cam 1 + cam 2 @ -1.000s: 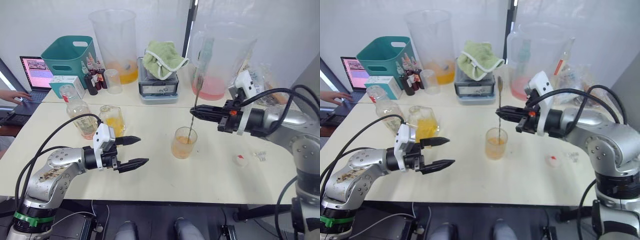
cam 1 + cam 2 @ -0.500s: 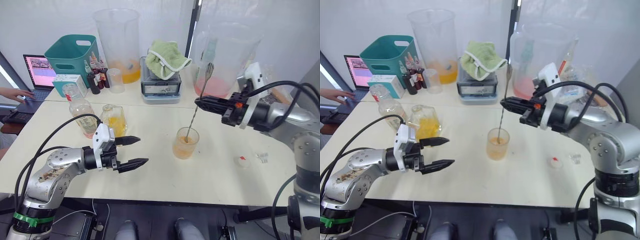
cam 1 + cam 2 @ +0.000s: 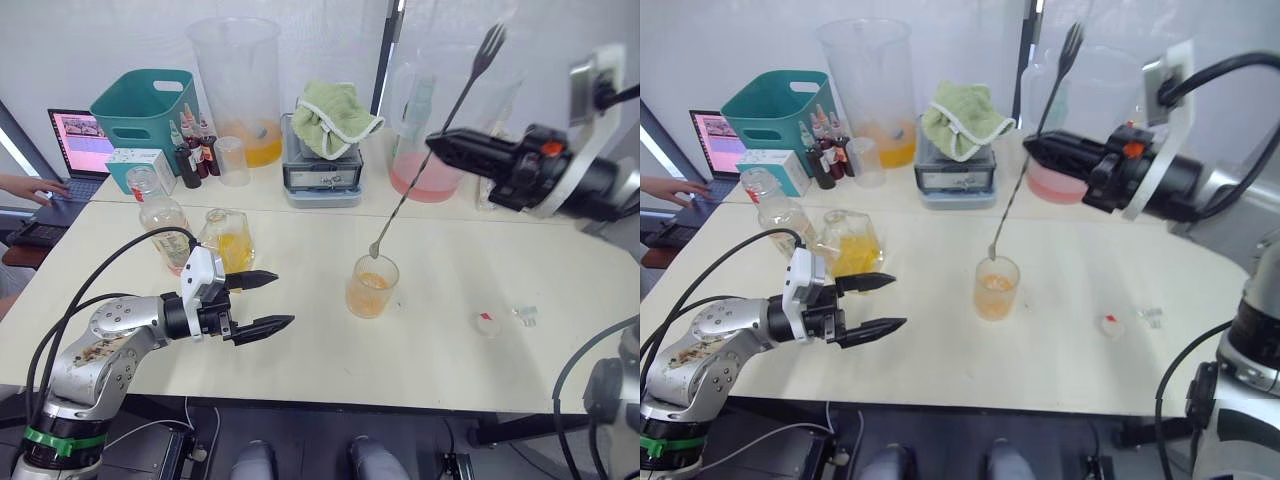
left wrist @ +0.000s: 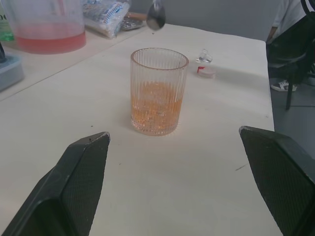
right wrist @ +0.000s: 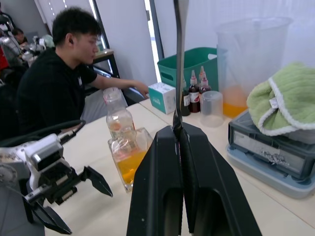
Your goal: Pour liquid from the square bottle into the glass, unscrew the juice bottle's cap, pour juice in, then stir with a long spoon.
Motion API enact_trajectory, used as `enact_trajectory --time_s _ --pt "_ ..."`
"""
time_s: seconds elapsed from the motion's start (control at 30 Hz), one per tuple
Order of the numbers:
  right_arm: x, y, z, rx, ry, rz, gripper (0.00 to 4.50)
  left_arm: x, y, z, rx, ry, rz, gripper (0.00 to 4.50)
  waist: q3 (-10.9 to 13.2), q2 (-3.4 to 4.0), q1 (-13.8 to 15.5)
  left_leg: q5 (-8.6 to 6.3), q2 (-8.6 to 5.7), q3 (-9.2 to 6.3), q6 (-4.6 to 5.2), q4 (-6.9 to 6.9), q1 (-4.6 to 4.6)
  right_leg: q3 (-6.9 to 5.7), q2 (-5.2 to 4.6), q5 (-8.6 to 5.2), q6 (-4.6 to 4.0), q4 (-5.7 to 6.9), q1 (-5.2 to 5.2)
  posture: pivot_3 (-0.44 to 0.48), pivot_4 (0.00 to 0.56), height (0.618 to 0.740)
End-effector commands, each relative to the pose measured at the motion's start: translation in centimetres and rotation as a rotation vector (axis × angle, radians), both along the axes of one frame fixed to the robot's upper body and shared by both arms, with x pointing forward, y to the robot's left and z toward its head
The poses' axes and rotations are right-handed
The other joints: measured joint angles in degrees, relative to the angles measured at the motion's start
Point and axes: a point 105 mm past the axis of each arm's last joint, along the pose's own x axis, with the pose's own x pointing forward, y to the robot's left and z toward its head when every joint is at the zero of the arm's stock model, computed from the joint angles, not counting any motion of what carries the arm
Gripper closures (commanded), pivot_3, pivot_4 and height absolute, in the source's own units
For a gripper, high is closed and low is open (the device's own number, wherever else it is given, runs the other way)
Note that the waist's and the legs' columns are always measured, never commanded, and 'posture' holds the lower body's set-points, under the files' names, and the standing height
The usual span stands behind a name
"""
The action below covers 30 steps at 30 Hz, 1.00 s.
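The glass (image 3: 371, 287) stands mid-table with orange liquid in its lower part, also seen in the left wrist view (image 4: 158, 91). My right gripper (image 3: 437, 143) is shut on the long spoon (image 3: 420, 175), held tilted with its tiny bowl hanging just above the glass rim. My left gripper (image 3: 284, 298) stays open, low over the table to the left of the glass, holding nothing. Behind it stand the square bottle (image 3: 228, 240) and the uncapped juice bottle (image 3: 163, 218). The juice bottle's cap (image 3: 485, 322) lies on the table at the right.
Two large pitchers (image 3: 238, 85) (image 3: 437, 120), a teal bin (image 3: 140, 105), dropper bottles (image 3: 190, 150), a measuring cup (image 3: 228, 160) and a scale under a green cloth (image 3: 335, 115) line the back. A person (image 5: 64, 73) sits at a laptop (image 3: 72, 145) far left.
My right gripper has risen and drawn back to the right with the spoon, lifting its bowl out of the glass. The left gripper has stayed where it was.
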Motion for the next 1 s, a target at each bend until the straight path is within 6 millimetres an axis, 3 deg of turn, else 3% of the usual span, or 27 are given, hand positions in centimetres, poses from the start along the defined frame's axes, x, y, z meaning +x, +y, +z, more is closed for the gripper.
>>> enact_trajectory --time_s 0.03,0.37,0.47,0.67,1.0 --pt "-0.7 -0.7 0.7 0.016 0.027 -0.001 4.5 0.1 0.5 0.9 -0.013 -0.071 0.018 0.04 0.0 0.0 0.0 0.0 0.0 0.0 0.0 0.0 0.0 0.0 0.0 0.0 0.0 -0.01 0.0 0.0 0.15 0.733" --pt "-2.3 -3.6 -0.5 -0.02 0.252 -0.022 4.5 0.1 1.9 0.7 -0.034 -0.129 0.079 0.04 0.0 0.01 0.1 0.01 -0.01 0.01 0.01 0.01 -0.05 0.0 -0.02 -0.01 -0.01 -0.04 -0.01 0.0 0.15 0.733" --pt "-2.7 -4.2 -2.7 -0.058 0.404 -0.017 4.5 0.2 2.1 0.5 -0.03 -0.117 0.08 0.04 0.0 0.01 0.2 0.02 -0.01 0.0 0.04 0.0 -0.05 0.0 -0.03 -0.01 -0.01 -0.05 0.01 0.0 0.15 0.733" --pt "-1.2 -5.0 -7.3 -0.086 0.605 -0.129 4.5 0.1 1.8 0.4 -0.031 -0.106 0.063 0.04 0.0 0.04 -0.1 0.04 -0.01 0.01 0.07 0.05 -0.04 0.01 -0.03 0.0 -0.02 -0.01 0.01 0.0 0.15 0.733" --pt "1.7 -5.5 -13.0 -0.141 0.799 -0.299 4.5 -0.2 1.5 0.0 -0.02 -0.082 0.039 0.04 0.0 0.07 -0.1 0.05 -0.01 0.0 0.08 0.05 -0.06 0.02 -0.03 0.0 -0.02 -0.02 -0.01 0.0 0.15 0.733"
